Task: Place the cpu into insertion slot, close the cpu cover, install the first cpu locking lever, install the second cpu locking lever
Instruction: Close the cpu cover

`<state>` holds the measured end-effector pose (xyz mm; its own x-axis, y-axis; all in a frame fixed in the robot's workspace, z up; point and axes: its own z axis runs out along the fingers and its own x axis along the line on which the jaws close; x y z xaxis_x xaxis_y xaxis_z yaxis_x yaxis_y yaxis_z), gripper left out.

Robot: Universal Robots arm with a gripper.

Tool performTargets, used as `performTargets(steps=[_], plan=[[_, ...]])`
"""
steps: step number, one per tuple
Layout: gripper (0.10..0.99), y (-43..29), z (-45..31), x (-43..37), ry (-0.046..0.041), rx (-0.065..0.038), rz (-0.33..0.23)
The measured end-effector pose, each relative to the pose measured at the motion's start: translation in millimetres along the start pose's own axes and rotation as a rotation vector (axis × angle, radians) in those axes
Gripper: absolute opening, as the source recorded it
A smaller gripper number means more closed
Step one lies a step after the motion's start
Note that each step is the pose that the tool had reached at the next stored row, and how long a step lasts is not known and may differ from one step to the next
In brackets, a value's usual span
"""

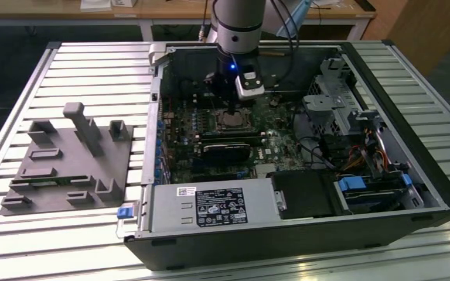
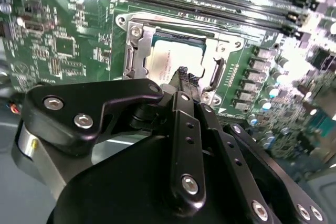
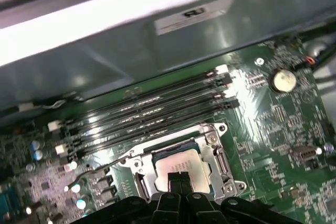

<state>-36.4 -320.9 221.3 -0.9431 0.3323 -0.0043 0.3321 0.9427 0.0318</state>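
Note:
The cpu [image 2: 167, 60] [image 3: 177, 162], with its pale metal top, lies in the insertion slot [image 1: 231, 120] on the green motherboard. The silvery cpu cover [image 2: 137, 51] [image 3: 214, 149] lies flat around it, framing the chip. A thin wire locking lever [image 3: 102, 168] sticks out sideways from the socket. My gripper [image 2: 184, 72] [image 3: 180, 177] hangs just above the chip's edge, its black fingers pressed together with nothing between them. In the exterior view the gripper [image 1: 227, 100] reaches down into the open computer case right over the socket.
Long black memory slots [image 3: 152, 114] run beside the socket. A black card [image 1: 227, 151], the power supply [image 1: 209, 206] and a drive cage [image 1: 342, 111] fill the case. A grey fixture [image 1: 68, 158] lies on the slatted table at the exterior view's left.

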Motion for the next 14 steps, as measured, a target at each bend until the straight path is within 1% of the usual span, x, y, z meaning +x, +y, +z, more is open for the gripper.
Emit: performTargets(steps=[10,11,14], plan=[[0.106,0.0,1.0,0.0,0.0054,0.000,-0.181],[0.106,0.0,1.0,0.0,0.0056,0.001,-0.191],[0.106,0.1,1.0,-0.3,0.0055,0.002,-0.193]])
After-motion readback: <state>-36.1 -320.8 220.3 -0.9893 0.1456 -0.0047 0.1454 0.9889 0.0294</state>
